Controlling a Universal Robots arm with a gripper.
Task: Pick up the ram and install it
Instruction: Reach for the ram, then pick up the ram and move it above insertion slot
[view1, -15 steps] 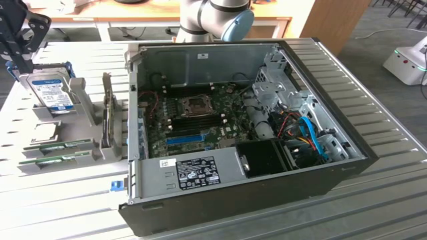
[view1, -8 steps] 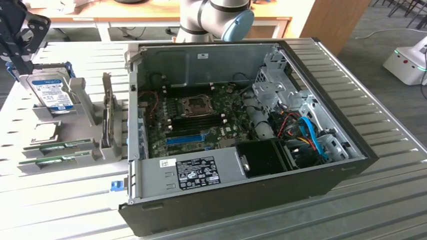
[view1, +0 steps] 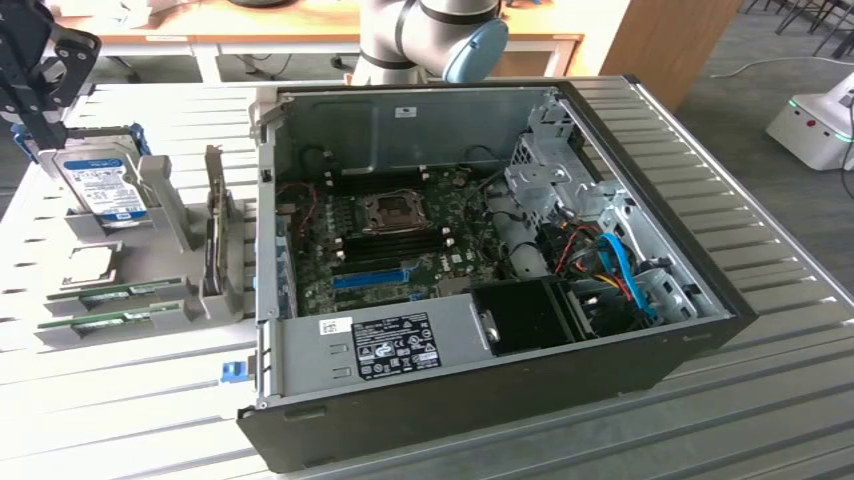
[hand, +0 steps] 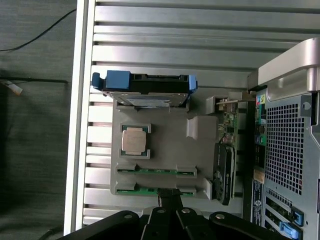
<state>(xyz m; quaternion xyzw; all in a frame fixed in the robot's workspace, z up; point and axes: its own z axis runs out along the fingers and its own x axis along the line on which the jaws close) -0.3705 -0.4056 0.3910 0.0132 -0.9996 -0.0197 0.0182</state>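
On the desk (view1: 120, 400), at the exterior view's left beside the open computer case (view1: 507, 270), a grey holder (view1: 171, 210) carries a hard drive (view1: 107, 185), a processor chip (view1: 87, 262) and two green sticks standing on edge in slots. The ram (view1: 107, 321) is taken here as the outer stick; its twin (view1: 130, 292) sits just beside it. The gripper (view1: 40, 115) hangs well above the hard drive, holding nothing.

Wrist view: the gripper (hand: 169, 196) has its fingers together and empty, lined up over the ram (hand: 145, 190). The twin (hand: 150, 171) runs parallel, near. Each stick shows its thin top edge between the slot ends.

Judgement: a light, stiff, brittle board with fragile chips and contacts. Best pinched across its flat faces at mid-length of the upper edge, kept upright, no twisting.
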